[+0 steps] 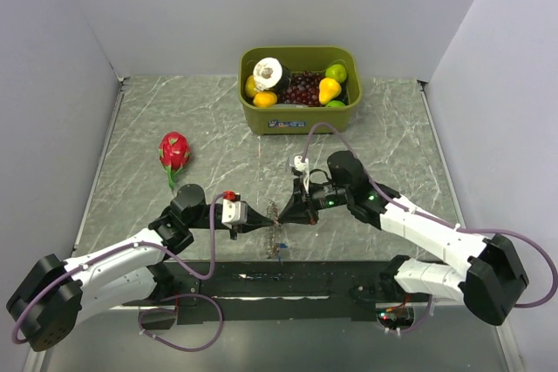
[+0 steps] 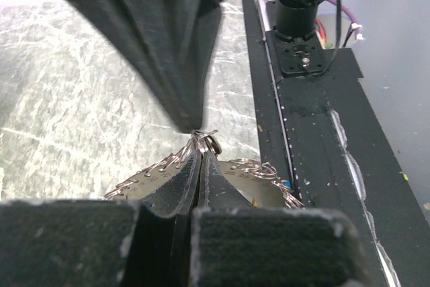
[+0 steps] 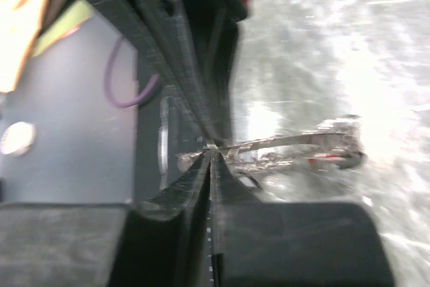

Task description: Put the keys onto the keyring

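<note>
The keyring (image 1: 276, 222) is held edge-on above the table between both grippers. In the left wrist view it is a grey metal ring (image 2: 151, 178) with numbered holes and small wire loops on its rim. My left gripper (image 2: 200, 147) is shut on its rim. My right gripper (image 3: 212, 150) is shut on the same ring (image 3: 295, 141) from the opposite side, fingertip to fingertip with the left (image 1: 277, 218). A red key head (image 3: 328, 160) hangs at the ring's far end. A blue key speck (image 2: 287, 184) shows behind the ring. The other keys are hidden.
A green bin (image 1: 301, 116) with toy fruit stands at the back centre. A red dragon fruit (image 1: 173, 151) lies at the left. A black mat (image 1: 288, 278) runs along the near edge, with the right arm's base (image 2: 300, 25) on it.
</note>
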Tool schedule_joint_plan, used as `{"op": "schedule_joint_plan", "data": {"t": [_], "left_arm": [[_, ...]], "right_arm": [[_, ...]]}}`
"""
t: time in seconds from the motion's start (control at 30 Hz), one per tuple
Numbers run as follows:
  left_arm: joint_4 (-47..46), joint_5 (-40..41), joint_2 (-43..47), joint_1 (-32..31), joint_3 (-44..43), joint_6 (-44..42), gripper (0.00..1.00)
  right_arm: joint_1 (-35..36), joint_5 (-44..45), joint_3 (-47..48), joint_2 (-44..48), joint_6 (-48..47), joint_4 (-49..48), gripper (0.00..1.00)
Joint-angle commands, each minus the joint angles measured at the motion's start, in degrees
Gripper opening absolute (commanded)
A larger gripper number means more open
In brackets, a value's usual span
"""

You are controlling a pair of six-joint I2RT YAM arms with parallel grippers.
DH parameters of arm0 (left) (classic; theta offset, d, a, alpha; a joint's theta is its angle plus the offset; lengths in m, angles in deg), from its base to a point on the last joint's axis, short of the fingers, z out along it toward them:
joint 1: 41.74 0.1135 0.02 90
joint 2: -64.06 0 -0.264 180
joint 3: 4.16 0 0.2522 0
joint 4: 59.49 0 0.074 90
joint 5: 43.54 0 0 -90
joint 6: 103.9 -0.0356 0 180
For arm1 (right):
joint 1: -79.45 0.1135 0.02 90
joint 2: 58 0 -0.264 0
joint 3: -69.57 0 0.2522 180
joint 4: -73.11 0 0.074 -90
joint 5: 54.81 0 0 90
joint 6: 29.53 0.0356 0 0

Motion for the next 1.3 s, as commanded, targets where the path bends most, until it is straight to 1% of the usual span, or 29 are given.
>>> {"op": "schedule_joint_plan", "data": {"t": [0.0,0.03,0.1,0.13,0.2,0.23,0.33,0.43,0.5,0.7,0.77,0.8,0.83,0.93,1.17,1.27], "left_arm": [[-6.81,-3.34,2.42,-0.28,0.33,-0.02,0.01],[-6.9,-3.16,2.69,-0.2,0.68,0.15,0.01],[-7.25,-2.46,2.96,-0.2,0.95,0.24,0.01],[-7.08,-2.2,2.87,-0.2,0.86,0.24,0.01],[-6.46,-2.19,2.43,-0.2,0.6,0.16,0.01],[-6.63,-2.19,2.26,-0.28,0.51,0.42,0.01],[-7.07,-2.02,1.38,-0.28,0.33,0.77,0.01],[-7.51,-2.37,0.76,-0.28,-0.02,1.12,0.01],[-7.34,-2.37,0.5,-0.28,-0.37,1.12,0.01],[-7.42,-0.79,2.16,-0.28,-0.11,1.21,0.01],[-8.74,-0.53,3.3,-0.2,0.51,1.74,0.01],[-9.01,-0.61,3.57,-0.2,0.94,1.74,0.01],[-9.18,-0.61,3.92,-0.28,1.21,1.91,0.01],[-10.24,-1.58,4.45,-0.28,2.0,2.0,0.01],[-13.14,-2.72,5.94,-0.2,3.58,2.26,0.01],[-13.14,-2.81,6.3,-0.28,3.59,2.26,0.01]], "right_arm": [[-1.48,6.41,0.82,2.62,-2.47,1.35,0.18],[-1.48,7.81,0.9,2.88,-2.82,2.23,0.23],[-1.57,8.27,1.17,3.41,-3.87,3.9,0.28],[-1.57,8.09,1.17,4.02,-4.14,4.17,0.35],[-1.49,7.3,0.55,5.51,-4.49,4.18,0.42],[-1.48,6.69,0.38,6.04,-4.67,4.09,0.48],[-1.49,4.68,-0.85,7.01,-4.58,3.91,0.56],[-1.48,3.08,-1.82,6.14,-4.32,4.26,0.58],[-1.48,3.08,-3.05,5.96,-3.88,3.74,0.59],[-1.4,5.97,-7.62,8.15,-0.46,-1.0,0.69],[-1.4,6.07,-9.98,8.85,2.18,-4.07,0.75],[-1.48,5.98,-10.69,9.29,2.8,-6.78,0.83],[-1.4,5.81,-11.31,9.47,3.76,-7.85,0.85],[-1.4,4.06,-12.45,9.21,4.91,-11.81,0.88],[-1.4,4.75,-11.32,7.89,4.3,-13.49,0.9],[-1.4,3.62,-10.96,7.1,4.56,-14.71,0.89]]}}
